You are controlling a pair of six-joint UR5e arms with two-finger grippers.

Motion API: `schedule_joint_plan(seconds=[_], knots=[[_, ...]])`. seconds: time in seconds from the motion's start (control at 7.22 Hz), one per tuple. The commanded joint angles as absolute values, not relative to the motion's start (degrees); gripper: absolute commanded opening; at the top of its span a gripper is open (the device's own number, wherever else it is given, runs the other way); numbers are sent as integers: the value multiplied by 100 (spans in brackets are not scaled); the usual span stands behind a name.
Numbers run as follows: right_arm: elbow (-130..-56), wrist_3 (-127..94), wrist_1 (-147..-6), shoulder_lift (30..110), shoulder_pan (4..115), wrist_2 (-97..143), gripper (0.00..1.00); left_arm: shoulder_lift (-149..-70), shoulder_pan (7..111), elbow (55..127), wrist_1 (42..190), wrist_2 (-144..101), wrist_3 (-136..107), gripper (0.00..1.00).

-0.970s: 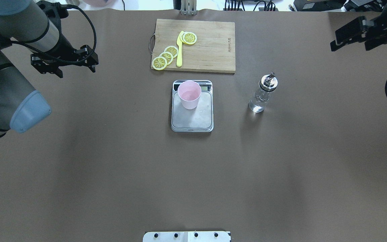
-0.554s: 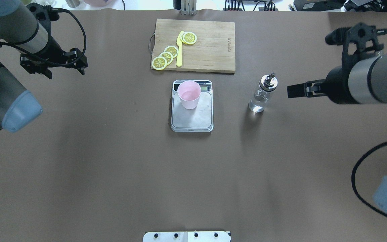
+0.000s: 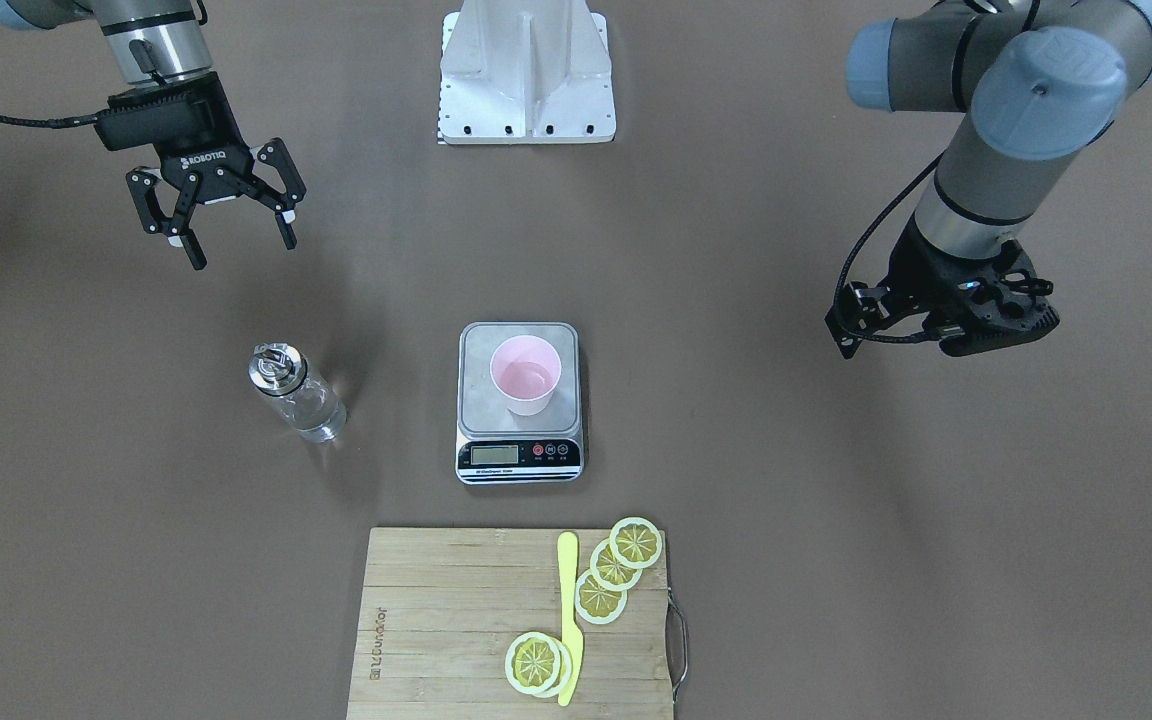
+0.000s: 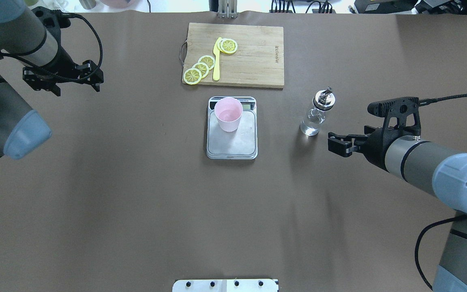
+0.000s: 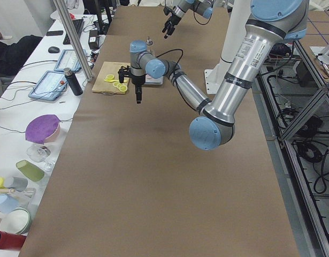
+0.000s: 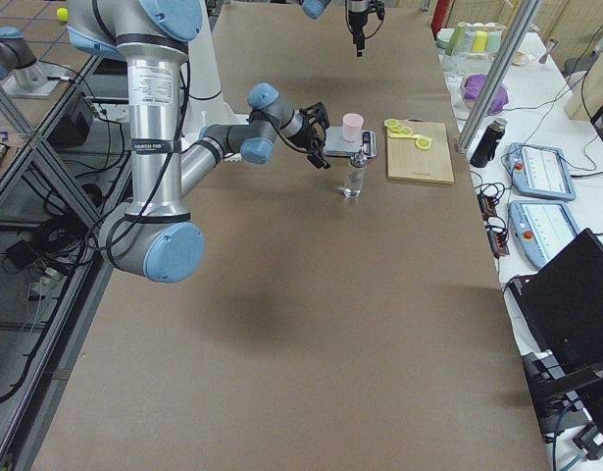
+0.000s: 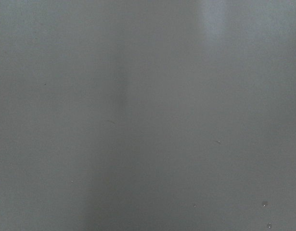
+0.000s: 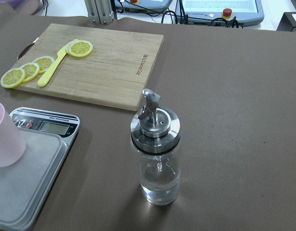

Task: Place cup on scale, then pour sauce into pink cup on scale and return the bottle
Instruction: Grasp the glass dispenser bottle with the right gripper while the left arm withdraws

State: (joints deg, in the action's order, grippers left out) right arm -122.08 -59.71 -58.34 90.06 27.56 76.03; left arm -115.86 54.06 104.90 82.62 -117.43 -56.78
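Note:
The pink cup point(image 4: 228, 113) stands upright near the middle of the scale point(image 4: 237, 142), also in the front view point(image 3: 525, 375). The glass bottle point(image 4: 316, 113) with its metal pourer stands on the table right of the scale, clear liquid in its lower part. My right gripper point(image 4: 333, 144) is open and empty, just right of and nearer than the bottle, not touching it. The right wrist view shows the bottle point(image 8: 156, 154) close ahead and the cup point(image 8: 3, 139) at the left edge. My left gripper point(image 4: 76, 86) is open and empty, far left over bare table.
A bamboo cutting board point(image 4: 253, 56) with lemon slices point(image 4: 201, 67) and a yellow knife point(image 4: 216, 61) lies beyond the scale. The robot's base plate point(image 4: 225, 285) sits at the near edge. The left wrist view shows only bare brown table.
My right arm has swung in from the far right corner and down to a spot beside the bottle. My left gripper has drifted a little further left. Cup and bottle have not moved.

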Motion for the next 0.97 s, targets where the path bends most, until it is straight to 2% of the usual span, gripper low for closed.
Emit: schedule_joint_plan(seconds=[0.0,0.28,0.42,0.83], knots=[[-11341,-5889,-4828,8957,2533,6764,100,-11593,5397,10468,8271,-11725,-5686,98],[-10700,-5784,-4029,8781,2426,6531,100,-11593,5396,10424,8279,-11725,-5678,98],[-10305,-5609,-3860,8415,2434,6356,100,-11593,5396,10415,8279,-11725,-5678,98],[-9907,-5161,-3701,8148,2452,6162,100,-11593,5396,10371,8279,-11725,-5687,98]])
